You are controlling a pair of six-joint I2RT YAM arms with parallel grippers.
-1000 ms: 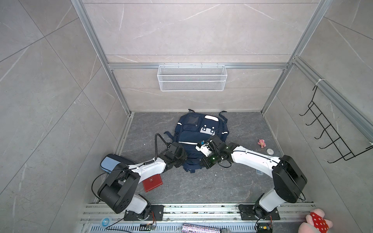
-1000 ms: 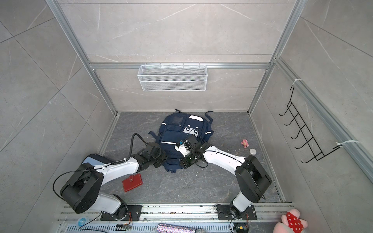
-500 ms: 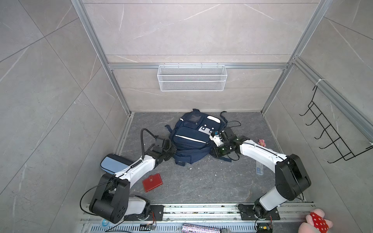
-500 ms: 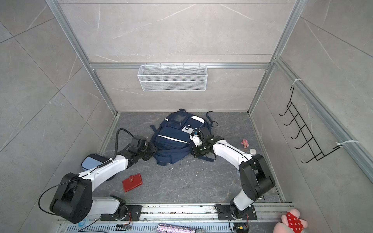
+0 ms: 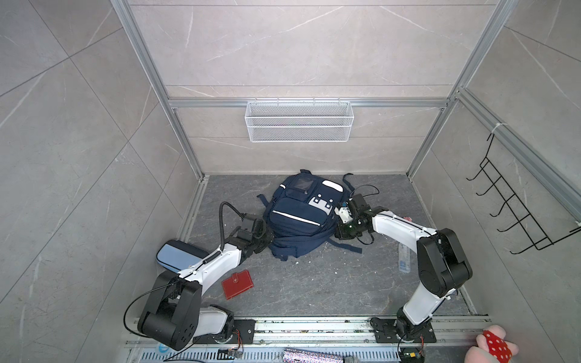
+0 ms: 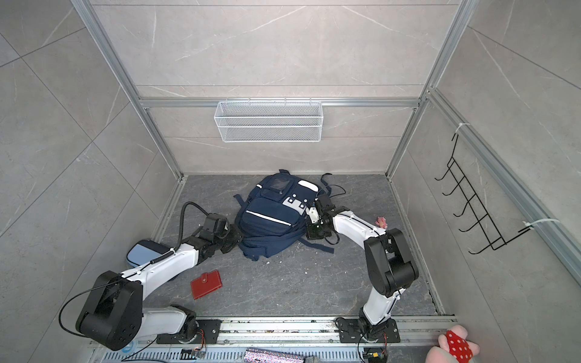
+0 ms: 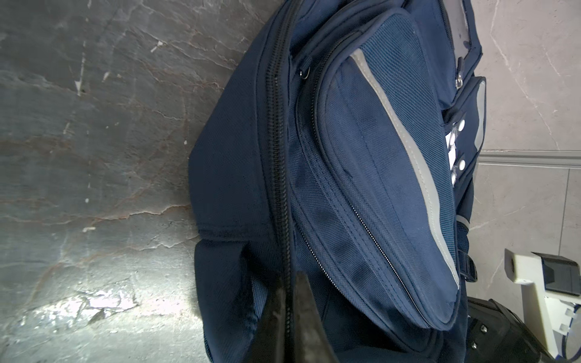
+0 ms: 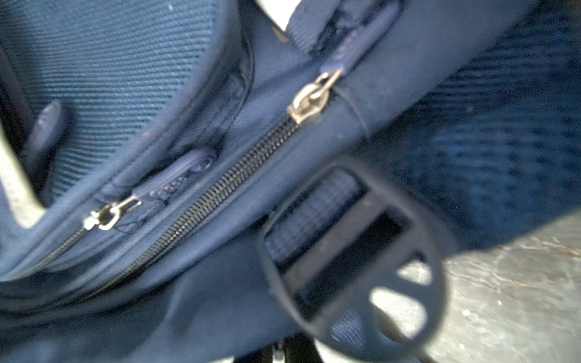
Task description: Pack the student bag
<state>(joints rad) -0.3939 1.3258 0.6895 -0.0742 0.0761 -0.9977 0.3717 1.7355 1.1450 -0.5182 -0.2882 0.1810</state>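
We judge this the set-up step: the student bag (image 5: 298, 217) is being squared up on the worktop (image 5: 314, 283) before anything goes in. It lies front up in the middle of both top views, toward the back wall. The left gripper (image 5: 269, 235) sits at its lower left edge. In the left wrist view its fingers (image 7: 306, 320) are pressed together, seemingly pinching fabric along the main zip. The right gripper (image 5: 338, 231) is against the bag's right side, fingers closed too, though that wrist view is too blurred to tell whether they hold fabric. It does show a zip slider (image 8: 309, 100) with the teeth beside it meshed, so we take the compartment for shut. The pale blue pencil case (image 5: 179, 256) and the red wallet (image 5: 237, 284) lie outside, lower left of the frame: nothing looks packed.

Next, we think, one gripper must let go and take a zip pull while its partner steadies the bag.

Against a second ago, the grippers have moved apart: then they were close together over the bag's near end, now they flank it, and the bag lies broader. The case and wallet have stayed put.
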